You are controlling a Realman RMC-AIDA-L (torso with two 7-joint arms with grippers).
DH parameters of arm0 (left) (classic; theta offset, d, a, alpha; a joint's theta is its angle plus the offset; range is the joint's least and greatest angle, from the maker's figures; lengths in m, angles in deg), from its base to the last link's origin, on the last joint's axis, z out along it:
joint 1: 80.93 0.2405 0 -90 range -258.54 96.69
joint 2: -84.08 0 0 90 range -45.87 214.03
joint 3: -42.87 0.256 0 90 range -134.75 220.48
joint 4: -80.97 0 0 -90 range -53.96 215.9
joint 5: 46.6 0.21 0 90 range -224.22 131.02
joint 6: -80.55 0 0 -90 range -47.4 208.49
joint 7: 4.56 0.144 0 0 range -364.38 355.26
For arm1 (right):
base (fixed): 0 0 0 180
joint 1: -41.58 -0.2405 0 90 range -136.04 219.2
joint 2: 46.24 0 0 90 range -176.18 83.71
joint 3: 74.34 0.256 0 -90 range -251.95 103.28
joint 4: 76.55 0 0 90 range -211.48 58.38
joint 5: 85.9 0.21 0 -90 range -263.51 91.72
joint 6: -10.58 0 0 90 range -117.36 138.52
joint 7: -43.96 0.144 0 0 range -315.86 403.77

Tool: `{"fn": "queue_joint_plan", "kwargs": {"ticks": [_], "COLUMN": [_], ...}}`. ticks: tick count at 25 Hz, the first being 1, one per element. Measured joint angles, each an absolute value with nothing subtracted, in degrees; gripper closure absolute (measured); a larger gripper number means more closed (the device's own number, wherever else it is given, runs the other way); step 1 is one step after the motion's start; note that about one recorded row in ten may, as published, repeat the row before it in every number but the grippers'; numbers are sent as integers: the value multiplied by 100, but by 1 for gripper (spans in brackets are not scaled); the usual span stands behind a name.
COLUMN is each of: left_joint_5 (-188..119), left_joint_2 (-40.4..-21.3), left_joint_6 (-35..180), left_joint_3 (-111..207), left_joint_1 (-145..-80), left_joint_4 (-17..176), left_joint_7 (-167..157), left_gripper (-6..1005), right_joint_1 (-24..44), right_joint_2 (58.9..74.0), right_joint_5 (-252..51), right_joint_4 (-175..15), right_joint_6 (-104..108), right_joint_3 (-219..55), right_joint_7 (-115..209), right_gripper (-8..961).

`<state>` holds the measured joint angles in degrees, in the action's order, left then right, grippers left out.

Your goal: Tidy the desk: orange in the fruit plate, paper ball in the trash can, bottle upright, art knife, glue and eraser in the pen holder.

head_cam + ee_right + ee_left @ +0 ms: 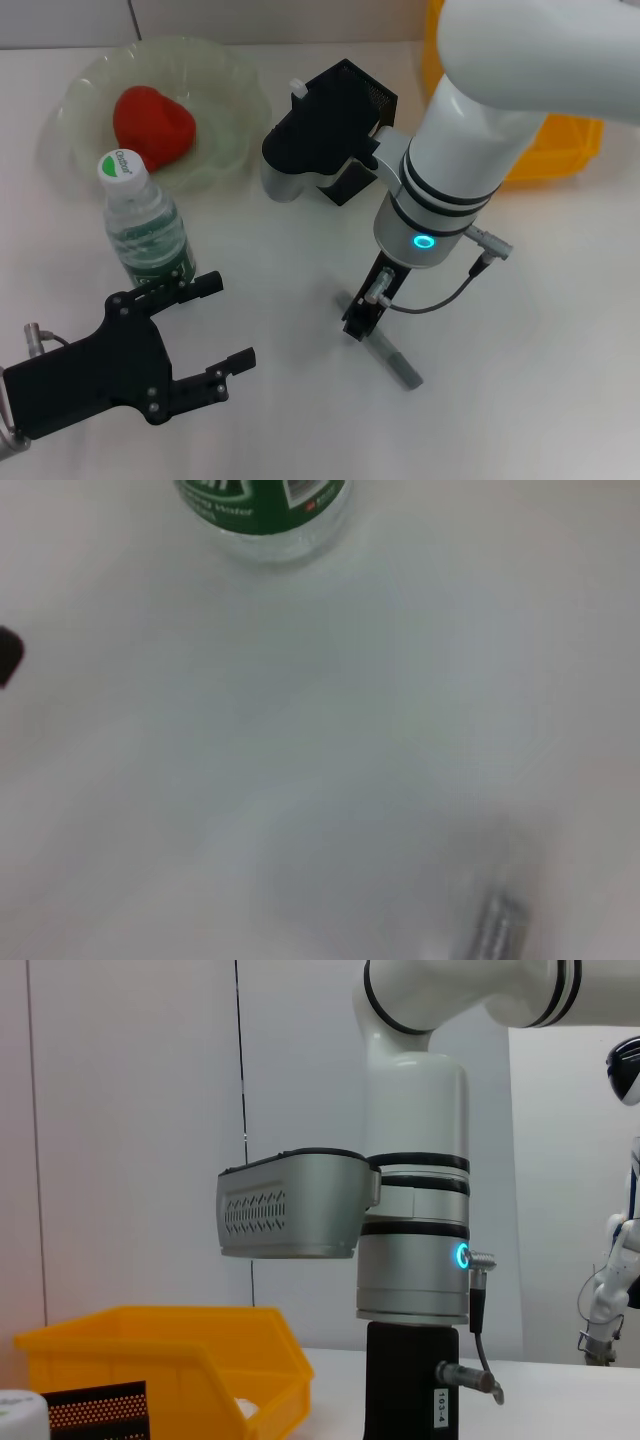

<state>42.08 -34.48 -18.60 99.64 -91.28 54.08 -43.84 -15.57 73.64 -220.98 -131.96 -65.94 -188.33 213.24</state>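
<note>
My right gripper (362,315) is low over the table, at one end of the grey art knife (395,362), whose metal tip (495,925) also shows in the right wrist view. The bottle (148,230) stands upright with its green label and white cap, and its base (265,515) is seen from the right wrist. Just in front of it my left gripper (222,325) hangs open and empty. A red fruit (152,122) lies in the fruit plate (225,90). The black mesh pen holder (358,92) has a white tip (297,90) poking out. Paper ball is in the yellow bin and eraser is out of view.
A yellow bin (560,150) sits at the back right, also seen behind the right arm as the yellow bin (150,1360). The right arm's grey wrist housing (300,160) hangs in front of the pen holder. White table lies between bottle and knife.
</note>
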Motion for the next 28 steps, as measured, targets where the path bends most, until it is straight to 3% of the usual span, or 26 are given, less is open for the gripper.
{"fn": "queue_joint_plan", "kwargs": {"ticks": [3, 9, 28], "left_joint_5": [4208, 4208, 4208], "left_joint_2": [-3448, -3448, -3457], "left_joint_6": [-1860, -1859, -1877], "left_joint_3": [9964, 9964, 9964], "left_joint_1": [-9127, -9139, -9192], "left_joint_4": [5408, 5408, 5408], "left_joint_7": [-4384, -4384, -4384], "left_gripper": [214, 214, 214], "right_joint_1": [-1535, -1535, -1498], "right_joint_2": [7364, 7364, 7357], "right_joint_5": [-22071, -22054, -22070], "right_joint_4": [-13189, -13148, -13412], "right_joint_6": [-6575, -6571, -6635], "right_joint_3": [-18833, -18833, -19087], "right_joint_7": [21324, 21323, 21267], "right_gripper": [638, 639, 810]}}
